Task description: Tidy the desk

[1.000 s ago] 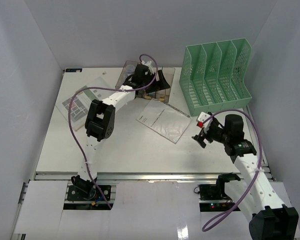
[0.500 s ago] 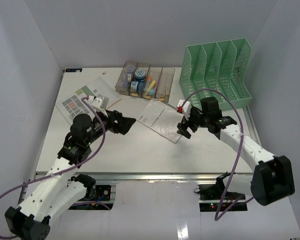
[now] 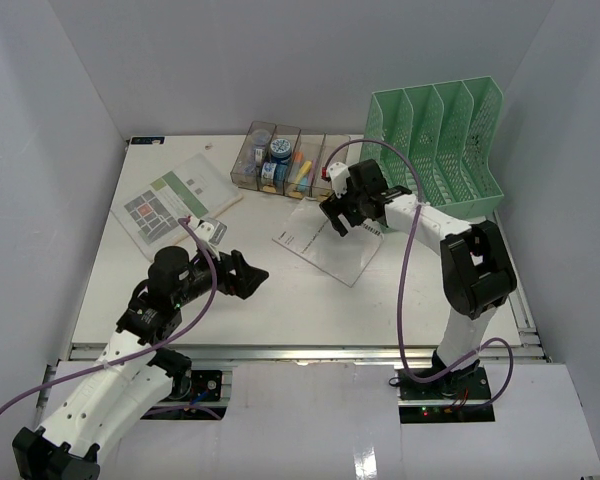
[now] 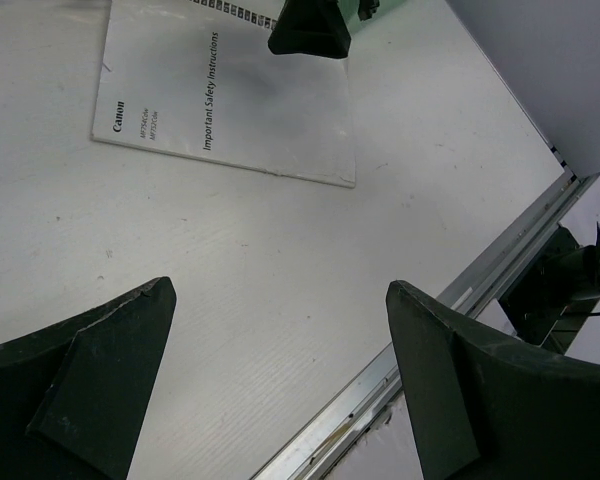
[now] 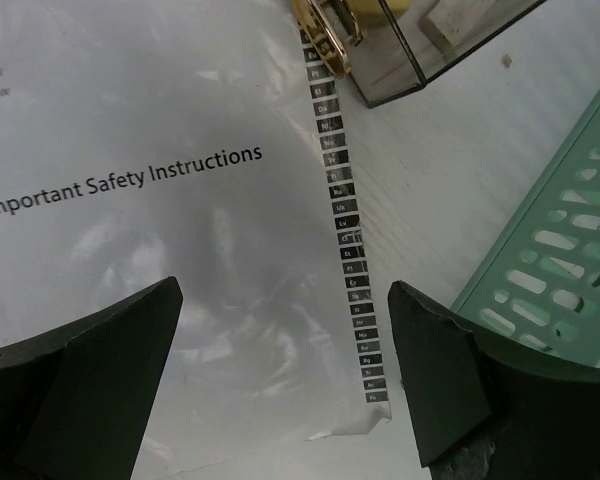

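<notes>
The desk (image 3: 280, 300) lies flat under the booklet (image 3: 325, 248) and spreads well past it on every side. Its long axis runs left to right across the front of the two arms. The metal rail (image 3: 300, 351) lies along its near long edge, nearer than the booklet.

The left arm is folded, with its elbow low at the near left. Its forearm climbs up and to the right toward the booklet. The left gripper (image 3: 252, 275) stops short of the booklet, to its near left, well above bare desk. It points toward the booklet, and its jaws are spread wide with white desk surface and part of the metal rail showing between them (image 4: 280, 300).

The booklet sits at a slant to the desk's edges, its cover reading "Important Safety Instructions" (image 5: 170, 170).

The right arm rises from its base to a high elbow on the right of the booklet. From there the forearm reaches left and away. The right gripper (image 3: 338, 218) hangs over the booklet's far end, tilted down at the cover. Its jaws stand well apart, and between them shows the printed strip along the booklet's edge (image 5: 285, 290).

To the booklet's left lies a sheet printed with green and grey squares (image 3: 170, 200). Just beyond the booklet's far corner stands a row of clear bins (image 3: 290, 160). To the booklet's far right stands a green mesh file rack (image 3: 435, 150).
</notes>
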{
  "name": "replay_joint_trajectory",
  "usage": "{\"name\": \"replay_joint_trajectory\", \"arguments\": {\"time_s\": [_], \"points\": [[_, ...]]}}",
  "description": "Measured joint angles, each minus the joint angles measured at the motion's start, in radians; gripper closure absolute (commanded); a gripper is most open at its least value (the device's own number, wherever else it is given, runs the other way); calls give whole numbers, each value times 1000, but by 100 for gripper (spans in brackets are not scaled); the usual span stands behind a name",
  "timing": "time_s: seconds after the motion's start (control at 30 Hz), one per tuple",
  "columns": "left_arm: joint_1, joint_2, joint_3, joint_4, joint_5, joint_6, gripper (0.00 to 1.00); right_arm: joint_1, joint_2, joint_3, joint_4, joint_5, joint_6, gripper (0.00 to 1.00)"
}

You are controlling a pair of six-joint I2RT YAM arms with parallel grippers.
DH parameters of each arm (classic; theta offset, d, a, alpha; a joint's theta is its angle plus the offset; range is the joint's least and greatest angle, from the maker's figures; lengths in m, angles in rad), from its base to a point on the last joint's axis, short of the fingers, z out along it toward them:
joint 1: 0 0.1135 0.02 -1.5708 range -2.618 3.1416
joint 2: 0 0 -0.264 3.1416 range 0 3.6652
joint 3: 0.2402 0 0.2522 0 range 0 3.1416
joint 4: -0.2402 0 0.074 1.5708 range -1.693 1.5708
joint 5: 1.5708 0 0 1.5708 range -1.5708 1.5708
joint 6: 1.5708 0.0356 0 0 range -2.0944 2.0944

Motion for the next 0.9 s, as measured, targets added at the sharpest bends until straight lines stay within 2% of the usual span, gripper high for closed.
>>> {"name": "replay_joint_trajectory", "arguments": {"time_s": [0.3, 0.53, 0.7, 0.83, 0.9], "points": [[0, 0, 0, -4, 10, 10, 2, -7, 126, 53, 5, 37, 27, 10], [0, 13, 0, -5, 13, 10, 2, -66, 224, 151, 8, -68, 34, 10], [0, 16, 0, -6, 16, 10, 2, -93, 253, 156, 8, -115, 37, 10], [0, 16, 0, -3, 27, 9, 2, -93, 256, 156, 8, -144, 41, 1], [0, 15, -2, 4, 31, 2, 2, -93, 257, 153, 10, -158, 45, 7]]}}
